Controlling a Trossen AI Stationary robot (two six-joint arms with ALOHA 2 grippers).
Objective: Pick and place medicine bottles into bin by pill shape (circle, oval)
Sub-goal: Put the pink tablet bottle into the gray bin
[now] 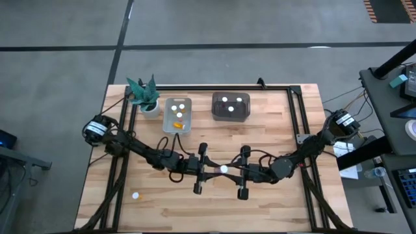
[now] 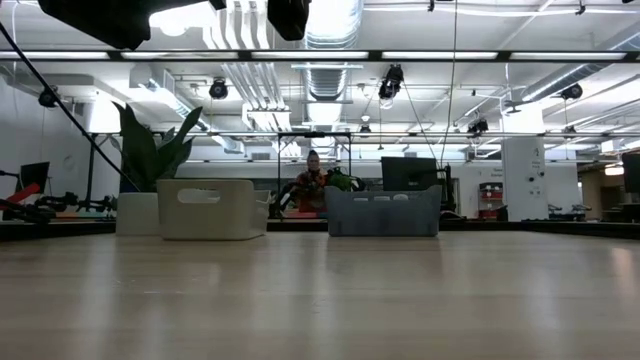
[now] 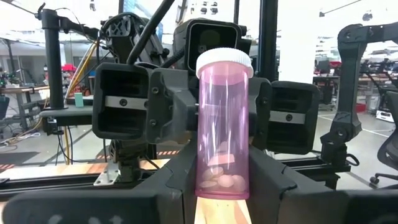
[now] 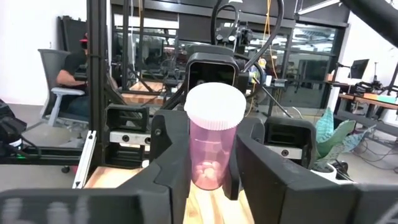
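Observation:
A medicine bottle with a white cap and a clear tinted body stands upright between my two grippers over the table's middle. Pale pills lie at its bottom. My left gripper comes from the table's left and my right gripper from the right; they face each other, and both are shut on the bottle. Another bottle stands on its base on the table near the left front. The white bin and the grey bin at the back each hold bottles. My left gripper pinches the bottle's lower body between its two fingers, level, from the table's left. The bottle stands upright, cap up, clear of the table. My right gripper pinches the bottle's body below the cap between its two fingers, one on each side, level, from the table's right. The bottle stands upright between the fingers.
A potted plant stands at the back left beside the white bin. The grey bin stands to its right. A black frame runs along the table's back and sides. A person sits in the room behind the table.

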